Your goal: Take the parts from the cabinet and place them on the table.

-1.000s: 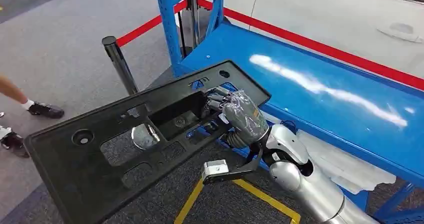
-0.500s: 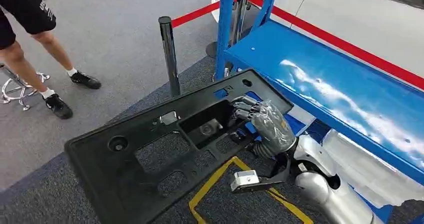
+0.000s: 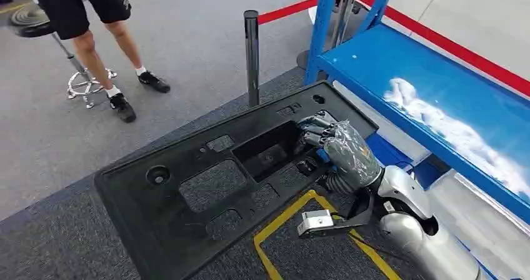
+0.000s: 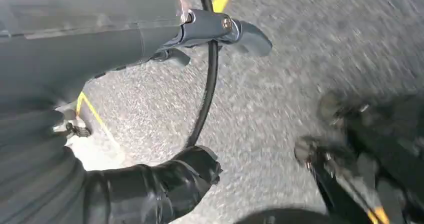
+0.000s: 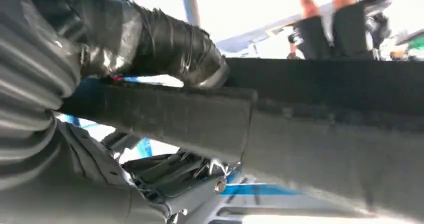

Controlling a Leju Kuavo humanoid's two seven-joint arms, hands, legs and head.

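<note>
You have the right hand (image 3: 340, 152) gripping the panel (image 3: 206, 192), a long black plastic part with cut-outs, at its upper right end: fingers (image 3: 312, 127) curl over the rim of the central recess, and in the right wrist view the thumb (image 5: 165, 49) presses on the panel's edge (image 5: 300, 109). The panel is held above the grey carpet (image 3: 81, 230) and yellow floor tape (image 3: 281, 230), just beside the blue rack (image 3: 437, 74) and not on its shelf. Its long axis runs diagonally, from lower left near you to upper right toward the rack, broad face up and tilted, the lower left end lower. Left hand (image 4: 150, 189): thumb and fingers apart, nothing between them, floor beneath. Beyond the panel stand a black post (image 3: 252, 55), a person (image 3: 94, 24) and a stool (image 3: 62, 49).
</note>
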